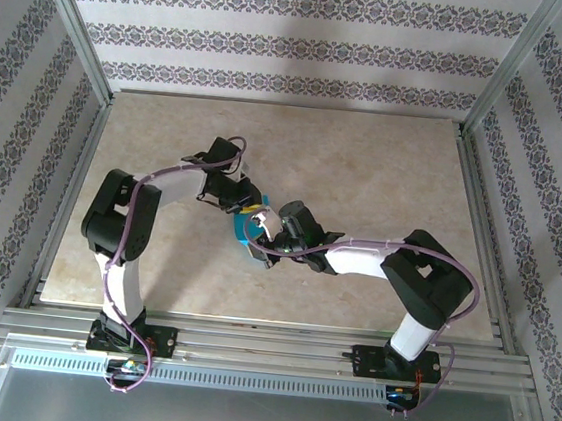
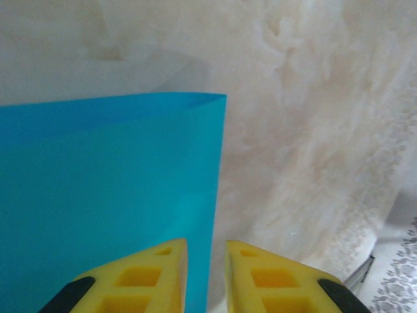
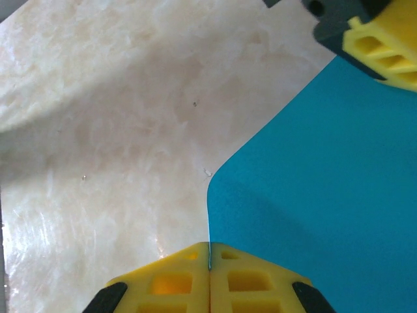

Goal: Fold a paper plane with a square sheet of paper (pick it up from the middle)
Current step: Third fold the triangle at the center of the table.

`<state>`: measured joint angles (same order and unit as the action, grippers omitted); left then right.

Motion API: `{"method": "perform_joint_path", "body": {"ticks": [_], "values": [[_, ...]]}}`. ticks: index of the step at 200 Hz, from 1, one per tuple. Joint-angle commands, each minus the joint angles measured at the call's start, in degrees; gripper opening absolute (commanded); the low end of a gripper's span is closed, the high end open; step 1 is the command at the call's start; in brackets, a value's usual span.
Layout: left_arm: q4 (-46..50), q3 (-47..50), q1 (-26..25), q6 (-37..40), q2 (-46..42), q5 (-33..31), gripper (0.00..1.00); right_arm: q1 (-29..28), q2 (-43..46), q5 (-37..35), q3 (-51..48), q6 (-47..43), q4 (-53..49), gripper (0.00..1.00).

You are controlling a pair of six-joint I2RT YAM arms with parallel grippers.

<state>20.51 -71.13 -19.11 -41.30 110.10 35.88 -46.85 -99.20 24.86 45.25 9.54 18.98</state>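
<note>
With the square sheet of paper (image 1: 243,231) near the middle of the worktop (image 1: 385,181), pinched by the pressed-together right pincer (image 3: 209,253), the slightly parted left pincer (image 2: 206,254) straddling its edge could crumple or skew it by closing off-line.

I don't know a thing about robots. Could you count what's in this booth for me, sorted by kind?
Robot arms: 2, the left arm and the right arm
Blue sheet of paper: 1
Table: 1
Total: 4
</note>
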Motion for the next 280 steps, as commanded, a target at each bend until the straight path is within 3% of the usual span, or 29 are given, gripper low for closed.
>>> {"method": "perform_joint_path", "body": {"ticks": [1, 104, 280], "values": [[7.59, -3.63, -0.9, 5.27, 2.38, -3.07, 0.2, 0.27, -1.58, 3.16, 1.59, 2.54, 0.35, 0.08], [16.46, -9.28, -2.97, 10.28, 9.15, -9.11, 0.13, 2.77, -3.11, 0.55, 1.96, 6.82, 0.61, 0.08], [16.5, -9.55, -3.72, 12.4, 10.73, -8.28, 0.11, 5.19, -7.31, -4.67, 5.9, 9.44, -4.75, 0.09]]}}
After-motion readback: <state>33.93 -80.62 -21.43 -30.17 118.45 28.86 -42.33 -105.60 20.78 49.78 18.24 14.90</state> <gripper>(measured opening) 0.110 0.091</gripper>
